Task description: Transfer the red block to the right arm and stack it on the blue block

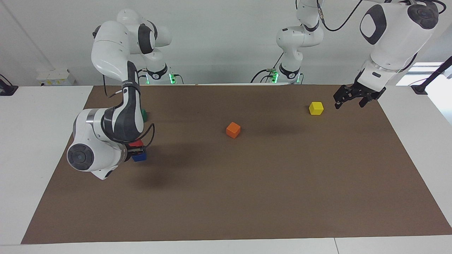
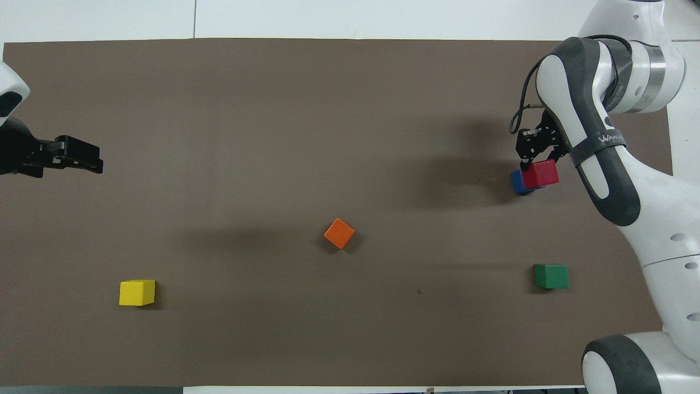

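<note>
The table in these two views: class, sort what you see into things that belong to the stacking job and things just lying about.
Belonging to the job:
- red block, gripped by the right gripper over the blue block
- blue block
- left gripper, open, waiting high above the table

Just lying about:
- orange block
- yellow block
- green block
</note>
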Robot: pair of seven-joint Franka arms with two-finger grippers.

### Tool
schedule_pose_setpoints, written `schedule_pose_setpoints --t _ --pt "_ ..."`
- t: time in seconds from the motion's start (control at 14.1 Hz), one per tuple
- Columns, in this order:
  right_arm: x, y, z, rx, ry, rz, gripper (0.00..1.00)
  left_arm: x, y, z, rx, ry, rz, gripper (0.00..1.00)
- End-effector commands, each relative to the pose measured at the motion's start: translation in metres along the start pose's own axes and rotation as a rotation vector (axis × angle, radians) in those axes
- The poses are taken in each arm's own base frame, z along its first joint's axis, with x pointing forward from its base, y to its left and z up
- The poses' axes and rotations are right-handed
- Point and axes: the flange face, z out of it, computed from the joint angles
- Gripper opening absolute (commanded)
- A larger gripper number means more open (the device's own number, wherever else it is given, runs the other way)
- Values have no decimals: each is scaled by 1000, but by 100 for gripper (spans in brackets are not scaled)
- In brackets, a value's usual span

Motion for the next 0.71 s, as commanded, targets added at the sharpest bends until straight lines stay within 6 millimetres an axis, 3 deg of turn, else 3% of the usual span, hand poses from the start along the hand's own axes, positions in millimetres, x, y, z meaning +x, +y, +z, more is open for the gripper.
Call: schedule_pose_setpoints --t 0.0,0.64 --pt "-2 7 3 -14 -18 23 0 -1 -2 -1 -3 -5 5 100" --pt "3 13 14 -15 -19 51 0 -1 -3 -1 -4 -5 3 100"
